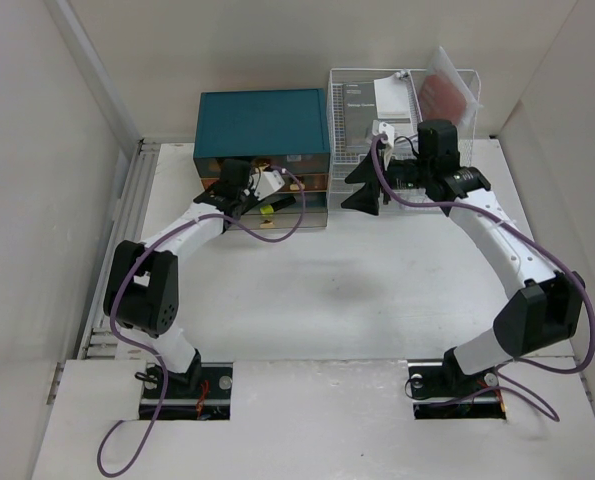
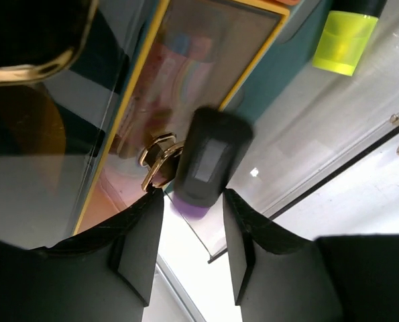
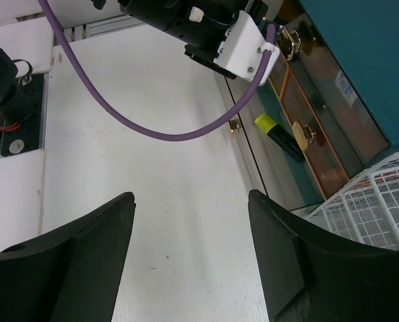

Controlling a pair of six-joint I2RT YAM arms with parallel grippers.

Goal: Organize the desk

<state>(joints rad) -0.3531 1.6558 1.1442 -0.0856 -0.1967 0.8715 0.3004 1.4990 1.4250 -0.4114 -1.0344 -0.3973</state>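
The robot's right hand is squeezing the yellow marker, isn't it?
No. The right gripper is open and holds nothing. The yellow marker lies apart from it, in front of the teal drawer chest. The right wrist view shows this.

By my count I have two arms, each ending in one claw: the left gripper (image 2: 192, 258) and the right gripper (image 3: 189, 255). Two purple cables (image 3: 165, 136) run along them, one per arm. There is one desk (image 1: 377, 290) with two cut-out slots (image 1: 185, 392). On it stand one teal drawer chest (image 1: 262, 122) and one white wire rack (image 3: 370, 211). My right wrist view shows three brass handles (image 3: 305, 134). I see two pens, one yellow highlighter (image 3: 278, 136) and one purple-ended marker (image 2: 209, 161). The rack holds one grey booklet (image 1: 358, 112).
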